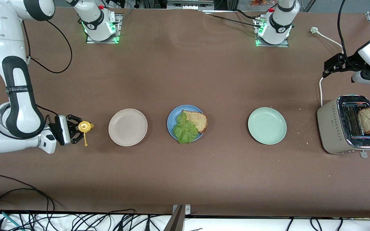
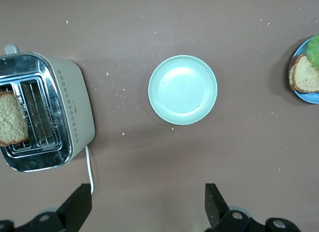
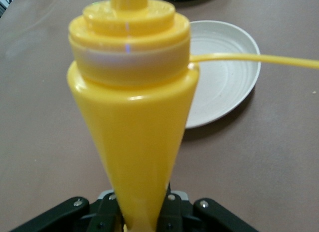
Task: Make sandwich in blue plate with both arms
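Blue plate (image 1: 172, 119) holds 1 bread slice (image 1: 198, 120) under lettuce (image 1: 185, 129).

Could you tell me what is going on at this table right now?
A sandwich is half built: the blue plate holds one bread slice with a lettuce leaf on it. A second slice sits in the toaster. The right gripper grips a yellow squeeze bottle beside the cream plate. The left gripper hangs open near the toaster and mint plate.
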`<state>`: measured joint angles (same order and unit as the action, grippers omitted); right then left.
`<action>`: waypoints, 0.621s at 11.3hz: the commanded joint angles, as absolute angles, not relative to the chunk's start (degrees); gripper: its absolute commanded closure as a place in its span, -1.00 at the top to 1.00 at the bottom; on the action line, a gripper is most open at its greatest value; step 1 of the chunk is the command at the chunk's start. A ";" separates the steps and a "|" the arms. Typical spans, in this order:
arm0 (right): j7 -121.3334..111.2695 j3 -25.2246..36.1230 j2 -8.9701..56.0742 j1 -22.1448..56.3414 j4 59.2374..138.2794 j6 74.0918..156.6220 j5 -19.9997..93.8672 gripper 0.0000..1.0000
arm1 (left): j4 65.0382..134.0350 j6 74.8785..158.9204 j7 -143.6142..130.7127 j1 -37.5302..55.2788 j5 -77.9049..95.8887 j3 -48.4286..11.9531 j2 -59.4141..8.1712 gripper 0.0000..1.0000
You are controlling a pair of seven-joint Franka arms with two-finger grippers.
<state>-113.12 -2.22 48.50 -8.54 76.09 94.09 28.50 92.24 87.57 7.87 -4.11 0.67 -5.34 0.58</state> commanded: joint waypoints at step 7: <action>-123.84 -3.16 57.66 -11.87 74.80 94.39 36.12 -0.83 | 81.22 87.18 16.25 -23.64 -4.03 -4.75 -17.73 1.00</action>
<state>-122.98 -2.48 55.67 -11.36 75.76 93.58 34.94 87.23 87.91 12.65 -23.48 -0.60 -4.03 -12.03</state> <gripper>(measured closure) 0.767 0.000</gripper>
